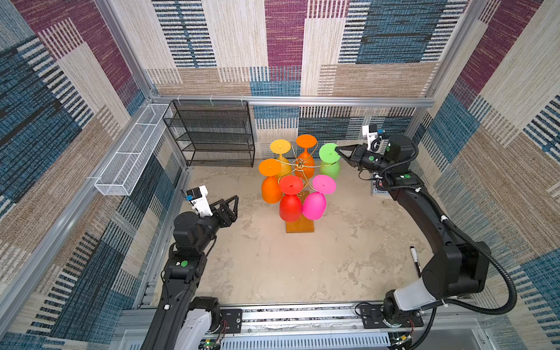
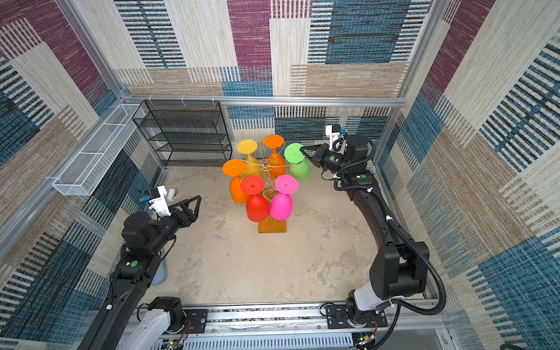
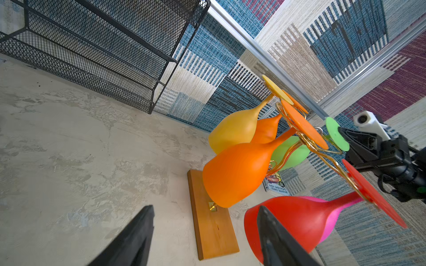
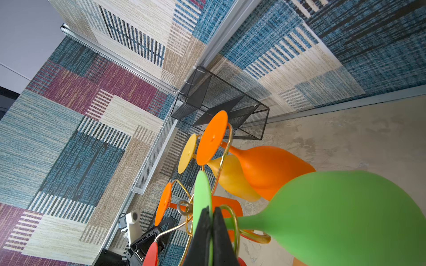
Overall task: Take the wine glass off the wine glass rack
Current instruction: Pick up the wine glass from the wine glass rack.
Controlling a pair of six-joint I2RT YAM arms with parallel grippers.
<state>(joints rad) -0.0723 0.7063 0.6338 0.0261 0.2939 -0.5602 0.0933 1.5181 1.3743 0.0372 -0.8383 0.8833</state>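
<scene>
The wine glass rack point(image 1: 300, 225) point(image 2: 272, 225) point(image 3: 212, 228) is a gold wire stand on an orange-brown wooden base, mid-table. Several coloured glasses hang on it upside down. The green wine glass point(image 1: 328, 153) point(image 2: 293, 153) point(image 4: 345, 214) hangs at its far right. My right gripper point(image 1: 338, 150) point(image 2: 303, 150) point(image 4: 211, 209) is shut on the thin edge of that glass's round foot, whose stem still passes through a gold wire loop. My left gripper point(image 1: 235, 200) point(image 2: 197, 200) point(image 3: 205, 207) stands open and holds nothing, to the left of the rack and apart from the red glass point(image 3: 295, 218).
A black mesh shelf unit point(image 1: 212, 133) stands at the back left. A white wire basket point(image 1: 130, 151) hangs on the left wall. A book point(image 1: 380, 191) lies under my right arm. A black marker point(image 1: 415, 260) lies near the right wall.
</scene>
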